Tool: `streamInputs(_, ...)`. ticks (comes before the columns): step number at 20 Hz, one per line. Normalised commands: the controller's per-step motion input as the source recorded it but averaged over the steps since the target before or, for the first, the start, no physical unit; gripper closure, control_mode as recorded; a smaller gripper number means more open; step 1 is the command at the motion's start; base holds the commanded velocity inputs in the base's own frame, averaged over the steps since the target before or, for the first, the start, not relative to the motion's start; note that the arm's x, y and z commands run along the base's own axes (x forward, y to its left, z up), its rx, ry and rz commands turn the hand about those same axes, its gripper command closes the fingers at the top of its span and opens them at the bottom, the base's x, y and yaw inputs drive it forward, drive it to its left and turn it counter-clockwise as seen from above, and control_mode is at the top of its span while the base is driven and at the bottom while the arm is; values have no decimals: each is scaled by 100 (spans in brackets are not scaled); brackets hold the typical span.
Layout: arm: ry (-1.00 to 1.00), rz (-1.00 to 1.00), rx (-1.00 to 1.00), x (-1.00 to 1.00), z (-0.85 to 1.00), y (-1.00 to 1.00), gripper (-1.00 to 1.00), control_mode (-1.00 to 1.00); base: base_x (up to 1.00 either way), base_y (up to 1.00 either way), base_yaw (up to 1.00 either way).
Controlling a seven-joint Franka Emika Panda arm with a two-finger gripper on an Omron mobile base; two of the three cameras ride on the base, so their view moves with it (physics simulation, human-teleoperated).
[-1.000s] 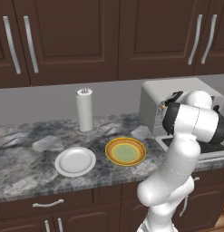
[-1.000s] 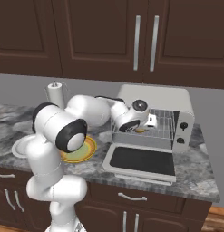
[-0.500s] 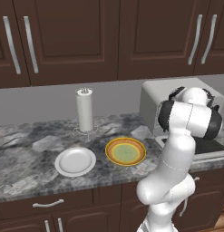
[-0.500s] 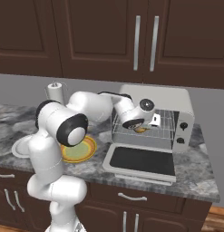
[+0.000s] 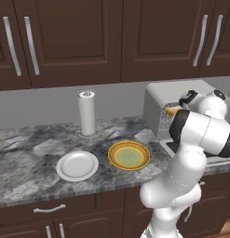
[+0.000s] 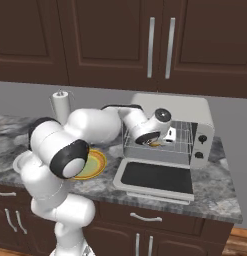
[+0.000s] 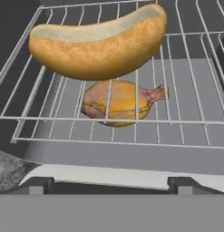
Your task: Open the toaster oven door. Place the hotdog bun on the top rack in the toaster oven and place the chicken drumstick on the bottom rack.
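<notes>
Hotdog bun (image 7: 97,45): lies on the top rack (image 7: 190,68), toward its back; soft, light, best gripped gently across its middle.
Chicken drumstick (image 7: 120,102): on the bottom rack (image 7: 63,129), mid-front.
Gripper (image 6: 165,136): jaws wide apart, holding nothing.
Toaster oven door (image 6: 155,179): folded down.

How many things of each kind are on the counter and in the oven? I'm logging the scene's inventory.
Food items: 2, hotdog bun and chicken drumstick
Wire racks: 2, top rack and bottom rack
Dishes: 2, white plate and yellow plate
Paper towel rolls: 1
Toaster ovens: 1
Total: 8
</notes>
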Motion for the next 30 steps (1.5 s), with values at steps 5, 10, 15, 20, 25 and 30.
streamInputs(5, 7, 20, -13, -37, 19, 47, -100, -100, 0, 0, 0)
streamInputs(10, 7, 6, -7, -38, 20, 28, -100, -100, 0, 0, 0)
streamInputs(15, 23, 0, 0, -26, 21, 32, -100, -100, 0, 0, 0)
streamInputs(20, 9, 0, 0, -34, 22, 27, -100, -100, 0, 0, 0)
streamInputs(25, -1, 0, 1, -47, 18, 26, -100, -100, 0, 0, 0)
streamInputs(30, -3, 0, 0, -45, 18, 31, -100, -100, 0, 0, 0)
